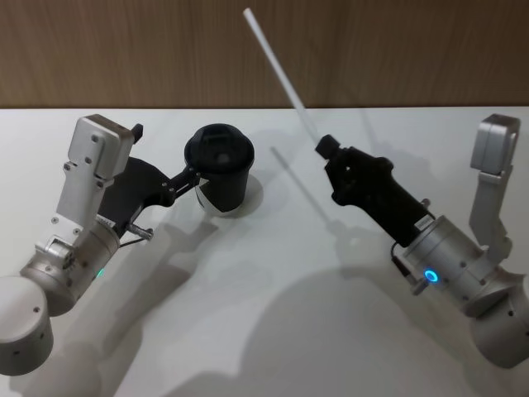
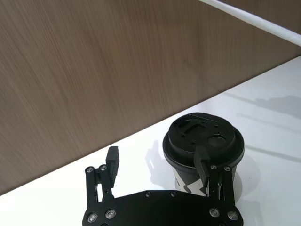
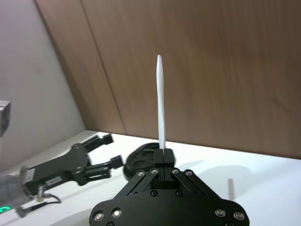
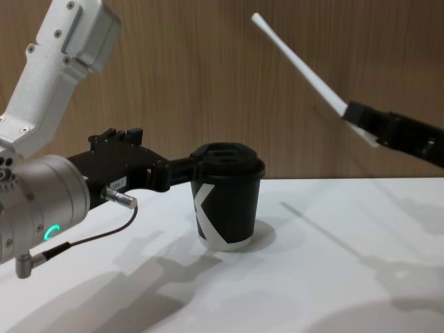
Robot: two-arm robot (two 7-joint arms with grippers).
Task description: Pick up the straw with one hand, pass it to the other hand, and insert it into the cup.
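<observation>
Head view puts the straw (image 1: 277,62) clamped by its lower end in the right end effector (image 1: 324,147), long axis slanting up past the tips toward the left end effector (image 1: 165,153), which sits fingers apart against the cup (image 1: 221,169), well apart.

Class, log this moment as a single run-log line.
left gripper: open, one fingertip at cup lid | right gripper: shut on straw, raised, tilted | straw not yet in cup
</observation>
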